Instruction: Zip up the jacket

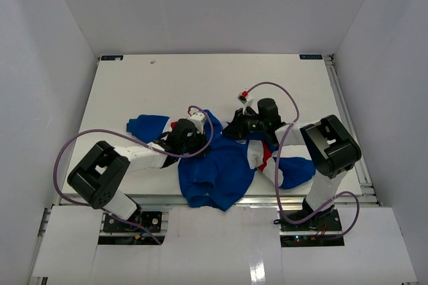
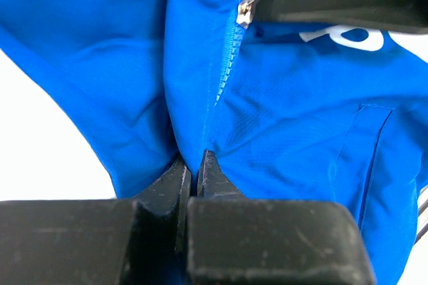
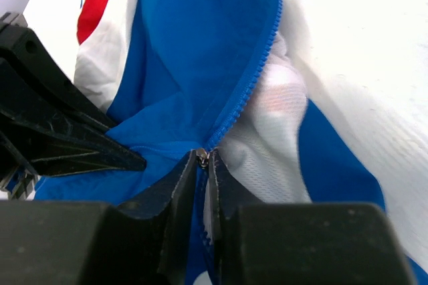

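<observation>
**Both Jaws on the Zip**

The jacket [image 1: 221, 171] lies rumpled on the table [image 1: 200, 77], close to my bases. It is mostly blue side up, with one sleeve thrown out to my left and the other to my right. A red and white panel shows beside my right arm.

My left gripper [image 2: 195, 168] has its jaws pressed together on a fold of blue cloth. The fold lies in line with the teeth [image 2: 226, 64], which run away from my tips toward the slider. White lettering [image 2: 341, 34] shows on the blue beyond.

My right gripper [image 3: 204, 164] has its jaws nearly together, nipping the small metal pull [image 3: 202, 157] at their tips. Past the pull, one row of teeth runs on alone along the blue edge, with white mesh lining [image 3: 274, 118] showing beside it.

My two grippers sit close, a left finger just beside the pull.
</observation>
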